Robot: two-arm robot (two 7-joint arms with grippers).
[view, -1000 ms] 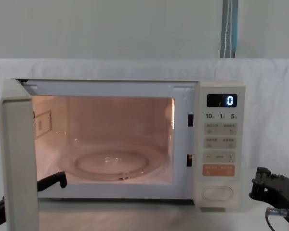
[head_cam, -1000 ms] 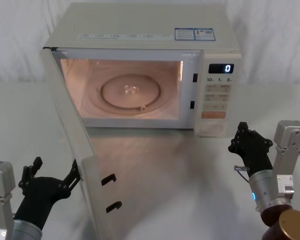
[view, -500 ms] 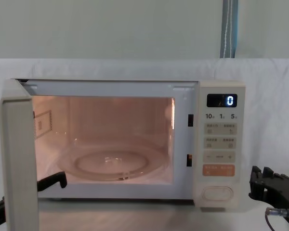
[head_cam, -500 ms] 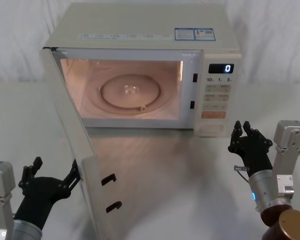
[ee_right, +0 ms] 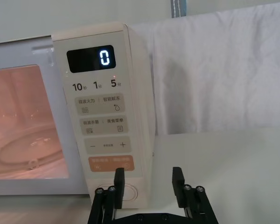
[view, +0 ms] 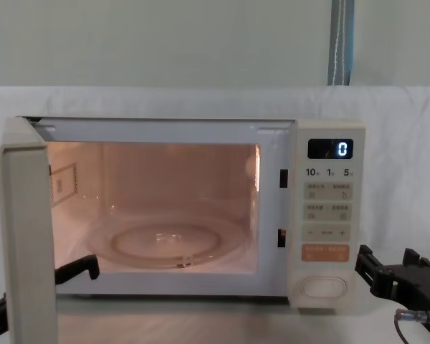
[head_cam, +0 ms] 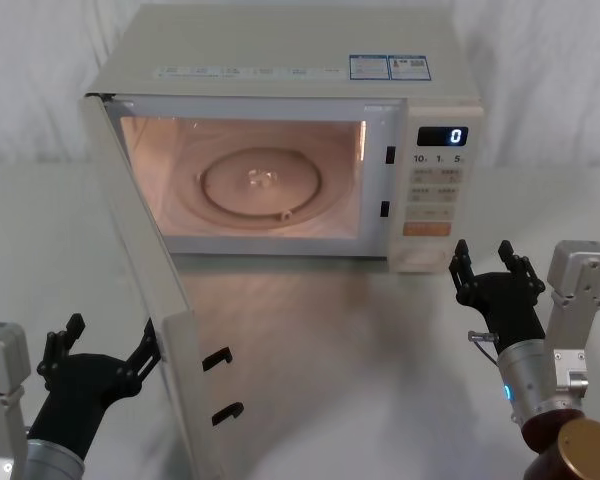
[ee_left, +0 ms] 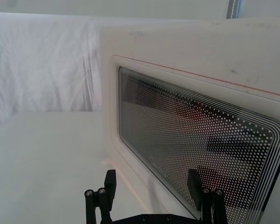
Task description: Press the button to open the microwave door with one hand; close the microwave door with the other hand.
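Closing is the step you are facing: the microwave door (head_cam: 145,290) is standing wide open, the left gripper (head_cam: 100,352) waiting behind it, open and empty; right gripper (head_cam: 488,268), open, empty, beside the button (head_cam: 421,259).

Cream microwave door (ee_left: 186,88) with dotted dark window, cream button (view: 324,287), orange key (view: 325,253)

Head high, chest level, wrists close, all facing microwave (head_cam: 280,140)
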